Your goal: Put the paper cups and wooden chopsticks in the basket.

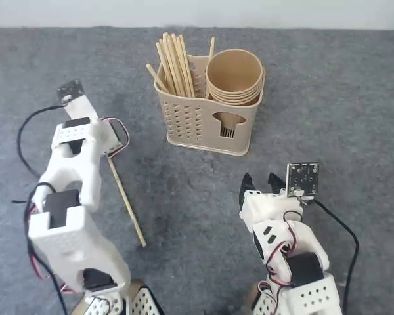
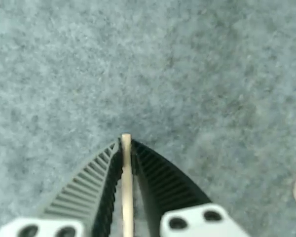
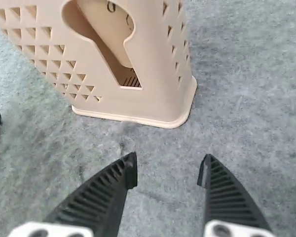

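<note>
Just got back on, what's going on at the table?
The left tool is shut on one chopstick, out over the mat, apart from the basket. The basket holds stacked cups and a bunch of chopsticks. The right tool is open and empty, in front of the basket.
</note>
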